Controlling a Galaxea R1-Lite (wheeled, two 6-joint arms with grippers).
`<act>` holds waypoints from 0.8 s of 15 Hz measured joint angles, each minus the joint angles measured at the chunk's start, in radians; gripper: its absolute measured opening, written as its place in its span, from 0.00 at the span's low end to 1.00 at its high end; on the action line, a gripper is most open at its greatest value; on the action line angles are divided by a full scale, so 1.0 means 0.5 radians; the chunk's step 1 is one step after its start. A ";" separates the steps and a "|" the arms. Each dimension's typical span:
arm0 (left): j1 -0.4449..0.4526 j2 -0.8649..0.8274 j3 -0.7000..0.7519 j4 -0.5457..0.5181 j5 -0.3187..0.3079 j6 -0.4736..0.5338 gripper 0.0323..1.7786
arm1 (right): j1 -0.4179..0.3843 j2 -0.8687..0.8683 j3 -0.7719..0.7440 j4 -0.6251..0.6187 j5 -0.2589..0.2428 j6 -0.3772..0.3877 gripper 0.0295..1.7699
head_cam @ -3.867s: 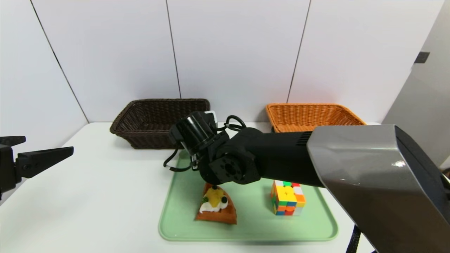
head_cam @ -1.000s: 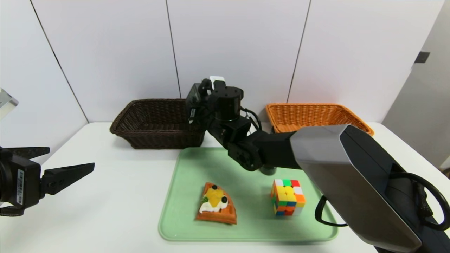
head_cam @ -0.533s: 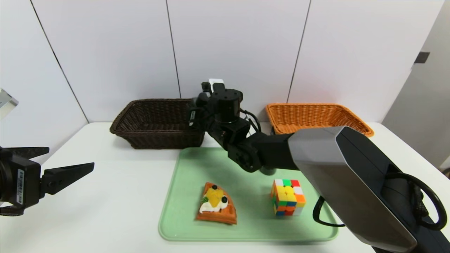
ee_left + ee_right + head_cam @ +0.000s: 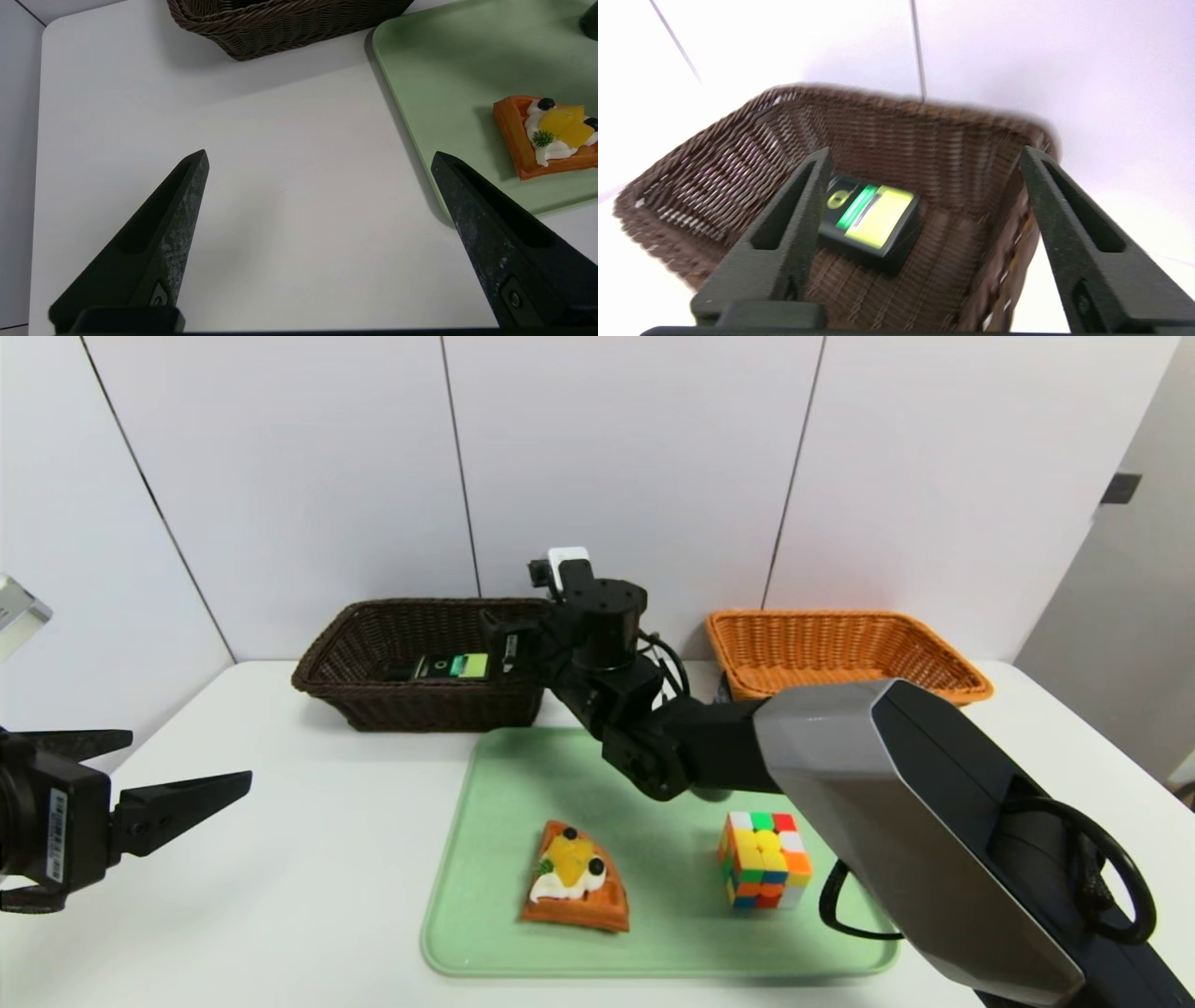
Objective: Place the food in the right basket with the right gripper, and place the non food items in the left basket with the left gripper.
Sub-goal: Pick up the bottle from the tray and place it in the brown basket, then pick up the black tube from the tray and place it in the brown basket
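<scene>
The waffle wedge (image 4: 574, 877) (image 4: 551, 135) and the multicoloured puzzle cube (image 4: 764, 859) lie on the green tray (image 4: 485, 933). My right gripper (image 4: 501, 649) (image 4: 925, 151) hangs open over the right end of the dark brown left basket (image 4: 373, 702) (image 4: 714, 172). Nothing sits between its fingers. A black box with a green and yellow label (image 4: 453, 666) (image 4: 868, 217) lies flat on that basket's floor below it. The orange-tan right basket (image 4: 840, 649) stands at the back right. My left gripper (image 4: 187, 758) (image 4: 320, 155) is open above bare table, left of the tray.
The right arm stretches across the back half of the tray. A small dark object (image 4: 714, 791) shows partly under it. White wall panels stand close behind both baskets. The white table (image 4: 280, 859) lies between the left gripper and the tray.
The right gripper opened over the dark basket, and the black box now lies inside it. Earlier that arm rose from the tray to the basket. The left gripper moved a little to the right.
</scene>
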 joint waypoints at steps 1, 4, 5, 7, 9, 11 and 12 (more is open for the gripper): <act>0.000 -0.002 0.000 -0.036 0.000 0.003 0.95 | 0.001 0.010 0.000 -0.023 -0.011 -0.047 0.81; -0.001 -0.006 0.062 -0.241 -0.010 0.045 0.95 | 0.000 0.016 0.000 -0.031 -0.025 -0.157 0.86; -0.002 -0.006 0.091 -0.320 -0.011 0.086 0.95 | -0.004 0.001 0.000 -0.026 -0.013 -0.154 0.87; -0.003 0.007 0.102 -0.431 -0.027 0.094 0.95 | -0.011 -0.059 0.000 0.010 0.005 -0.146 0.90; -0.003 0.030 0.055 -0.422 -0.033 0.067 0.95 | -0.013 -0.150 0.001 0.131 0.007 -0.143 0.91; -0.003 0.063 -0.033 -0.408 -0.025 -0.052 0.95 | -0.010 -0.269 0.002 0.297 0.006 -0.140 0.92; -0.003 0.079 -0.092 -0.375 -0.021 -0.102 0.95 | -0.008 -0.348 0.002 0.415 0.001 -0.141 0.93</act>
